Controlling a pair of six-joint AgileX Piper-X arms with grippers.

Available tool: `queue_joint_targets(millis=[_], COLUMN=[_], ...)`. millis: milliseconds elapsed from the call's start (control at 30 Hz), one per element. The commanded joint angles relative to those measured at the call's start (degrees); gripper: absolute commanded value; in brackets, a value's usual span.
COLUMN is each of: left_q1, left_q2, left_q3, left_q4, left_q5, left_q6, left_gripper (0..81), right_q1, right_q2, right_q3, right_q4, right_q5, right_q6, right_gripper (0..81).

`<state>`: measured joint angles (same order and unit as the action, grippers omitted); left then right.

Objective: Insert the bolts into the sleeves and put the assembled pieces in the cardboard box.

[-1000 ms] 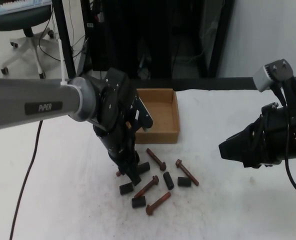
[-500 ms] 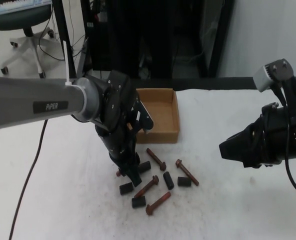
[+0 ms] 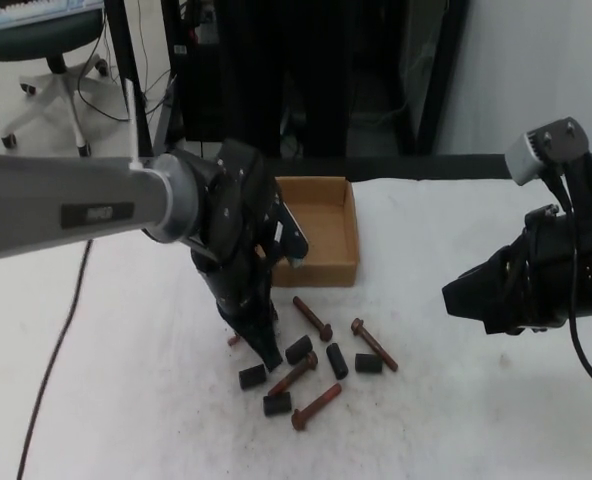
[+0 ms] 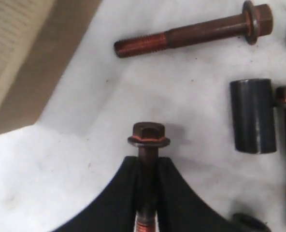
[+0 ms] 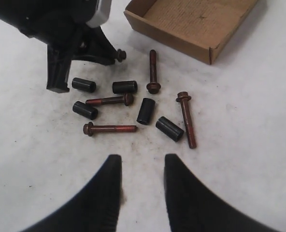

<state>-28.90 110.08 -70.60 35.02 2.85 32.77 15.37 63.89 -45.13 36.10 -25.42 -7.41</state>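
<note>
left jaws clamped on bolt [image 4: 148, 137], right jaws apart

bolt [image 4: 148, 135]: coppery metal, dull, worn. sleeve [image 4: 253, 116]: dark metal, smooth, slight sheen. box [image 5: 167, 41]: matt brown cardboard, fibrous. surface [image 5: 249, 121]: white, matt, dirt-specked. left pincer [image 4: 148, 164]: matt black plastic.

Light: bright and even on the white bench [image 3: 476, 420], coming from above.
Far side: the room behind [image 3: 306, 80] is dark.
Shadows: soft and pale. A faint grey patch lies beside the head of the bolt [image 4: 148, 137] pinched in the left gripper [image 4: 148, 162]. Thin ones hug the loose bolts [image 5: 152, 72].
Shine: a pale streak runs along the sleeve [image 4: 253, 116].
Black parts: the right gripper [image 5: 142, 162], its fingers spread apart, looks flat black with little detail.
</note>
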Motion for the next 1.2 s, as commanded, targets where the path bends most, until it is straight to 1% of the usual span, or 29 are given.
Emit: queue_joint_targets(millis=[0, 100, 167, 333, 400, 500, 567, 633, 700, 800, 900, 967, 1167], left_q1=[1.77, 4.50, 6.67, 14.02, 17.27, 21.30, 23.26, 24.95, 26.10, 27.28, 27.36, 27.36, 27.36], left_q2=[-9.18, -16.54, -22.03, -35.01, -40.59, -48.23, -52.01, -55.31, -57.34, -58.55, -58.61, -58.61, -58.61], left_q3=[-0.28, 0.18, 1.13, 8.89, 14.87, 24.67, 31.52, 37.35, 41.36, 45.16, 46.38, 46.41, 46.41], left_q4=[-1.98, -4.37, -6.30, -13.51, -18.33, -28.18, -35.45, -42.40, -46.57, -49.54, -49.62, -49.79, -49.86], left_q5=[-1.22, 2.47, 7.03, 20.23, 27.26, 37.60, 42.35, 44.20, 44.48, 44.48, 44.48, 44.48, 44.48], left_q6=[-5.11, -12.92, -18.03, -30.35, -33.81, -37.11, -39.91, -43.75, -47.31, -49.89, -49.38, -48.21, -45.83], left_gripper=[0.3, 0.3, 0.3, 0.3, 0.3, 0.3, 0.3, 0.3, 0.3, 0.3, 0.3, 0.3, 0.3], right_q1=[-0.21, -0.21, 0.26, 3.62, 5.29, 8.25, 10.32, 12.40, 14.54, 18.06, 21.20, 22.68, 25.16], right_q2=[-0.71, -0.71, -0.71, 0.93, 2.90, 8.04, 12.50, 16.61, 21.21, 28.01, 34.25, 37.66, 44.81], right_q3=[-0.57, -0.57, -0.57, -0.68, -1.14, -3.55, -5.78, -8.52, -11.90, -18.55, -24.90, -28.53, -34.02], right_q4=[-0.70, -1.37, -2.06, -7.77, -10.14, -10.42, -10.40, -9.32, -7.03, -1.20, 4.92, 6.59, 6.61], right_q5=[-2.39, -9.43, -12.12, -11.09, -10.93, -10.93, -10.93, -9.78, -7.11, -2.74, 1.85, 4.28, 3.87], right_q6=[-0.31, -0.31, -0.31, -0.31, -0.31, -0.31, -1.67, -4.60, -8.17, -15.36, -22.46, -24.49, -27.33], right_gripper=[29.4, 29.4, 29.4, 29.4, 29.3, 27.9, 27.9, 27.9, 27.9, 27.9, 27.9, 27.9, 28.4])
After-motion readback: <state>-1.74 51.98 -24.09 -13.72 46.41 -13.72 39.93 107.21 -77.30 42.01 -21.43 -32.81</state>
